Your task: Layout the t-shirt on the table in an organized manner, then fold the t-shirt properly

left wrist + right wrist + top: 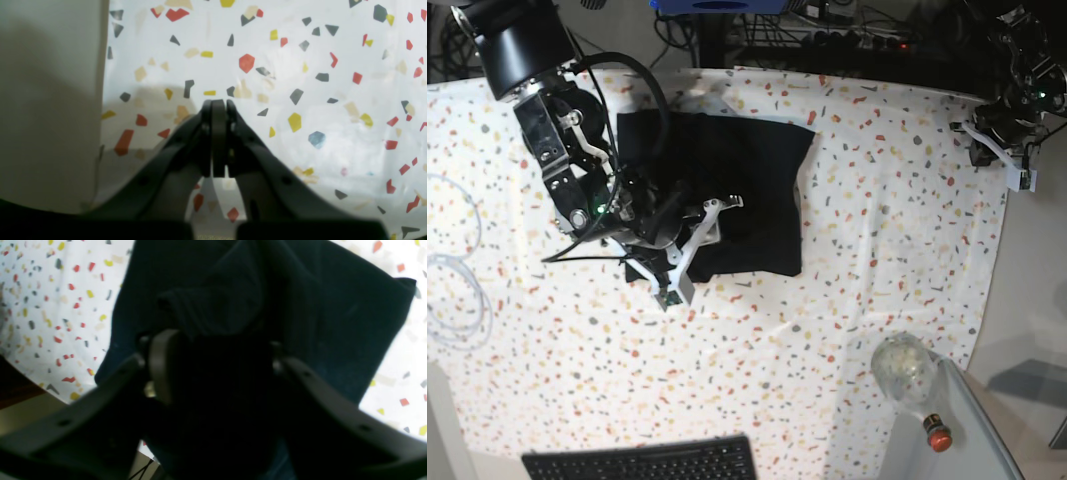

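The black t-shirt [752,165] lies rumpled on the speckled table [877,210], left of centre toward the far side. My right gripper [697,245] is down on the shirt's near part. In the right wrist view its jaws [218,343] stand wide apart astride a raised fold of the t-shirt [333,306], with dark cloth filling the gap between them. One grey pad [160,366] shows at the left. My left gripper [1012,165] hovers at the table's far right edge, away from the shirt. In the left wrist view it [218,103] is shut on nothing above the table [300,66].
A black keyboard [642,462] lies at the near edge. A clear crumpled bottle [902,365] with a red cap sits at the near right corner. White cable loops [452,290] rest at the left. Floor [50,100] shows past the table's edge.
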### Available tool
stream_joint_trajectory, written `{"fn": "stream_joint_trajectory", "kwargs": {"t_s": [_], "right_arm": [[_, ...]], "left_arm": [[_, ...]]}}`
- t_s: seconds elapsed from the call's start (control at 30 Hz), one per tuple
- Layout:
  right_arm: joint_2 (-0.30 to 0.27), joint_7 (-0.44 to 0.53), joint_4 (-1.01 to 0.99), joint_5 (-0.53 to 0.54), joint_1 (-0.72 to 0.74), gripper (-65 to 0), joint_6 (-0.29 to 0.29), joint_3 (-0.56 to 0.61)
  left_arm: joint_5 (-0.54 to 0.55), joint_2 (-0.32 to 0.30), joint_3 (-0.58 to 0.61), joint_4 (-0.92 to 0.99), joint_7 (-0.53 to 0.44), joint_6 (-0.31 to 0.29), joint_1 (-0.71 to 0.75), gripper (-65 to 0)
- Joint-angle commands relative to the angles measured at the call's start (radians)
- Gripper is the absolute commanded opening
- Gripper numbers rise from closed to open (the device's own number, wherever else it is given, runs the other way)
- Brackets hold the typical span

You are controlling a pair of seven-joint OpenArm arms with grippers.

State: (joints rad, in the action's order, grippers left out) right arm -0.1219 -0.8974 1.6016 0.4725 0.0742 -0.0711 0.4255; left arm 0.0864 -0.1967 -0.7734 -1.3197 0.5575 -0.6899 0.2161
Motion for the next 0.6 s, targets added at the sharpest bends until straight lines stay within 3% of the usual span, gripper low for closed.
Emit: {"fn": "stream_joint_trajectory", "kwargs": {"t_s": [0.0,0.1,0.13,0.3,0.57], "right_arm": [[0.005,0.022,0.024,0.012,0.019,-43.7,0.001,0.0],[0.008,0.022,0.026,0.016,0.019,-62.0,0.001,0.0],[0.017,0.021,0.026,0.016,0.02,-65.0,0.001,0.0],[0.072,0.013,0.029,0.016,0.02,-65.0,0.001,0.002],[0.155,-0.039,0.016,0.016,0.083,-65.0,0.001,0.003]], "left_arm": [[0.013,-0.017,-0.005,-0.013,-0.021,-0.008,-0.004,-65.0],[0.013,-0.017,-0.005,-0.013,-0.021,-0.008,-0.007,-65.0],[0.013,-0.017,-0.005,-0.013,-0.021,-0.008,-0.007,-65.0],[0.013,-0.017,-0.002,-0.013,-0.021,-0.008,-0.013,-65.0],[0.011,-0.017,0.111,-0.013,-0.021,-0.008,-0.011,-65.0]]}}
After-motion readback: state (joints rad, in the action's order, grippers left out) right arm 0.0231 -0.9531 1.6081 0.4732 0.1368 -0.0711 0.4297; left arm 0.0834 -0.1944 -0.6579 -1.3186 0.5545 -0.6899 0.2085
